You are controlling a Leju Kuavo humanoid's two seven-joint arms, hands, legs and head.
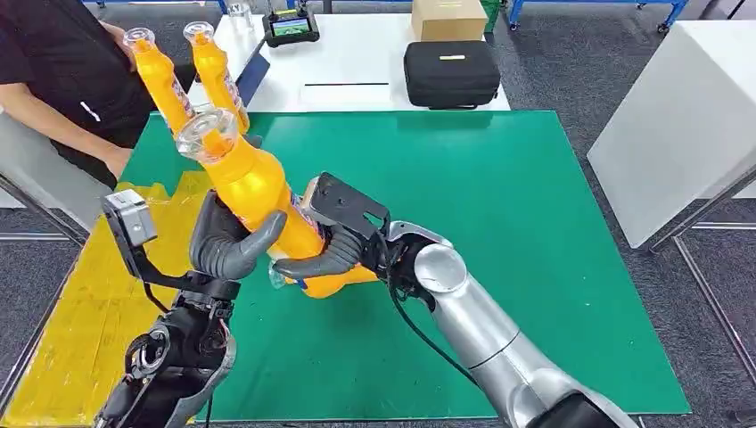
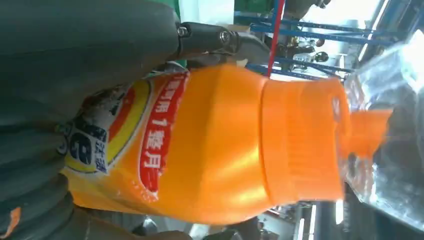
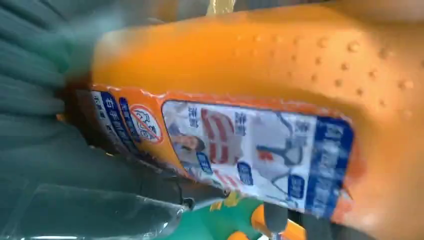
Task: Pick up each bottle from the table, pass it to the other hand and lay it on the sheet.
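1. The green rectangular table top fills the head view from 12 to 5 o'clock. A yellow sheet lies on it at 8 o'clock; I take it for the sheet meant to receive the bottles.
2. The white tabletop [image 1: 357,62] beyond, at 12 o'clock, carries a black zipped case [image 1: 450,73] and a brown cardboard box [image 1: 448,18].
3. A person in a black top [image 1: 53,71] stands at 10 o'clock.
4. The right hand [image 1: 334,241] comes in from 5 o'clock on its silver arm; its fingers [image 1: 316,263] are clamped round the lower body of the bottle.
5. The left hand [image 1: 234,241] rises from 7 o'clock; its fingers [image 1: 245,245] wrap the same bottle just above, so both hands grip it at once.
6. The large orange plastic bottle with a clear cap [image 1: 254,192] is held in the air above the table top's near left part, tilted, cap toward 11 o'clock.
7. Two smaller-looking orange bottles [image 1: 192,71] stand up at 11 o'clock, near the table top's far left corner; what they rest on is hidden.
8. Judged step: the hand-to-hand pass, mid-way. Which hand gives cannot be told. Next, one hand must loosen its fingers only once the other holds firmly, then the bottle must be lowered on its side onto the sheet.
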